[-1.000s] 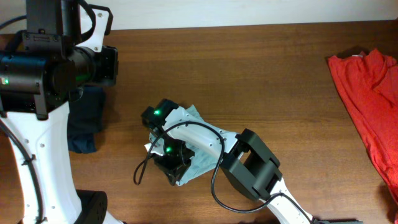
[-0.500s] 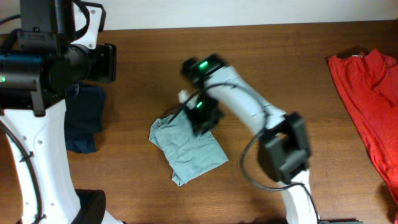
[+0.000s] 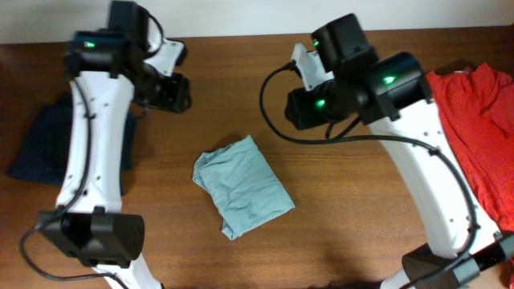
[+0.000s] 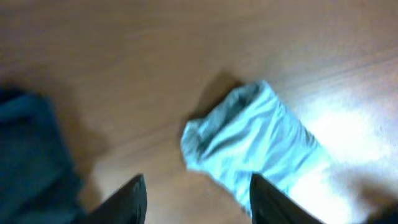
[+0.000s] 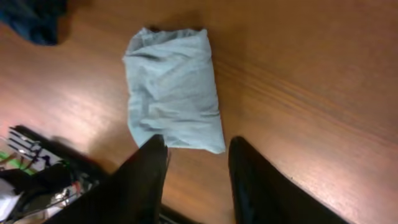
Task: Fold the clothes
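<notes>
A folded light teal garment (image 3: 241,186) lies alone on the wooden table. It also shows in the left wrist view (image 4: 255,140) and the right wrist view (image 5: 174,90). My left gripper (image 4: 198,202) is open and empty, raised above the table to the upper left of the garment (image 3: 170,92). My right gripper (image 5: 198,168) is open and empty, raised above the table to the upper right of the garment (image 3: 299,108). Neither gripper touches the cloth.
A red garment (image 3: 474,120) lies spread at the table's right edge. A dark navy garment (image 3: 40,144) lies at the left edge, also in the left wrist view (image 4: 31,155) and the right wrist view (image 5: 34,15). Cables and the robot base (image 5: 37,180) show below.
My right arm has let go of the teal garment and lifted away up and to the right. My left arm has lowered toward the table. The garment lies still.
</notes>
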{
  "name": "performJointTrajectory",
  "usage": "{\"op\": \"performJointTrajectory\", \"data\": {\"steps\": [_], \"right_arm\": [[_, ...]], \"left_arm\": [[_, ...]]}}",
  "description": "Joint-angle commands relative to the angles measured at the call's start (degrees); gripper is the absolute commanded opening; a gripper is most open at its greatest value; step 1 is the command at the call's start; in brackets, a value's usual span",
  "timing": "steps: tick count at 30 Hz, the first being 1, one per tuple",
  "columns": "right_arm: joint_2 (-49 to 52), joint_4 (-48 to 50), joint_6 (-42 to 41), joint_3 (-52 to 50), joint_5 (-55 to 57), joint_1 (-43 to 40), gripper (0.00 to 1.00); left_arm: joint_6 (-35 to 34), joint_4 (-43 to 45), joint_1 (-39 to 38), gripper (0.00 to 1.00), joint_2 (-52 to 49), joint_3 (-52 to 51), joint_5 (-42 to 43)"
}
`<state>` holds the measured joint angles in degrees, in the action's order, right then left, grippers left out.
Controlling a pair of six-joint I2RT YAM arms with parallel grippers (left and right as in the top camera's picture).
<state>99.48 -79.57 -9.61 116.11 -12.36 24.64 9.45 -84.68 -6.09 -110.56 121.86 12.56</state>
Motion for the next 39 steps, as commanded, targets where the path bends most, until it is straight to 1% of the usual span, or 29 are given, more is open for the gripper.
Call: {"op": "performJointTrajectory", "data": {"steps": [1,3,6,7,10,11,14,16,18,19,21,22,23,26,28,31,35,36,37,38,39], "right_arm": [[2.93,4.42,-3.32,-8.81,2.54,1.97,0.35],[2.93,7.39,-2.89,-11.50,2.56,2.95,0.35],[2.16,8.11,-1.38,-11.96,3.34,4.59,0.35],[1.31,7.80,-1.18,-11.96,5.64,5.49,0.35],[-3.63,4.33,-1.18,-11.98,17.64,10.21,0.37],[-5.25,2.97,-1.20,-11.98,20.26,11.74,0.39],[-10.14,0.92,-1.44,-13.20,25.79,16.44,0.40],[-12.90,2.03,-2.32,-15.91,26.10,18.47,0.44],[-15.13,4.79,-5.05,-20.96,25.86,19.37,0.49],[-15.89,7.10,-6.64,-24.83,25.00,19.28,0.55],[-16.20,10.97,-8.74,-30.27,22.23,18.60,0.59],[-16.17,13.84,-9.64,-33.81,18.43,17.86,0.61],[-15.91,17.79,-9.64,-37.79,12.09,16.81,0.61],[-15.28,27.69,-11.39,-46.05,-1.55,14.01,0.62],[-14.84,32.35,-13.49,-49.88,-5.42,11.85,0.61],[-14.47,33.14,-16.76,-52.15,-5.46,8.79,0.61],[-14.08,33.07,-17.09,-53.02,-6.97,6.10,0.64],[-13.75,33.11,-17.11,-53.02,-6.95,5.88,0.66],[-13.11,33.20,-17.11,-53.02,-6.93,5.68,0.67],[-12.50,33.35,-17.11,-53.02,-6.97,5.66,0.67],[-11.56,33.51,-17.11,-53.02,-6.97,5.66,0.68]], "left_arm": [[1.86,4.81,-1.88,0.53,-1.01,-11.45,4.66],[1.81,7.80,-2.45,0.53,-1.33,-16.90,4.68],[1.79,11.19,-2.78,0.53,-1.51,-23.32,4.66],[1.81,12.20,-2.75,0.53,-1.51,-25.09,4.66],[1.81,14.75,-2.75,0.53,-1.51,-29.55,4.59],[1.81,14.91,-2.75,0.53,-1.51,-29.99,4.59],[1.81,14.88,-2.75,0.53,-1.51,-30.23,4.17],[1.84,15.04,-2.75,0.54,-1.51,-30.23,3.72],[1.84,15.26,-2.75,0.54,-1.68,-30.29,2.73],[1.84,15.50,-2.75,0.54,-1.86,-30.34,2.45],[1.81,16.13,-2.75,0.54,-2.12,-30.69,2.51],[1.81,16.72,-2.75,0.54,-2.16,-31.17,2.51],[1.81,17.46,-2.75,0.54,-2.16,-31.85,2.51],[1.79,19.56,-2.78,0.54,-2.16,-34.49,2.93],[1.79,21.05,-2.78,0.54,-2.21,-36.54,3.30],[1.81,23.23,-2.78,0.54,-2.23,-39.58,5.33],[1.81,27.32,-2.78,0.54,-2.25,-43.71,6.19],[1.81,28.20,-2.78,0.53,-2.25,-44.61,6.19],[1.81,29.22,-2.78,0.46,-2.25,-45.70,6.19],[1.81,29.81,-2.75,0.41,-2.25,-46.42,6.19],[1.81,30.53,-2.75,0.33,-2.25,-47.17,6.16]]}}
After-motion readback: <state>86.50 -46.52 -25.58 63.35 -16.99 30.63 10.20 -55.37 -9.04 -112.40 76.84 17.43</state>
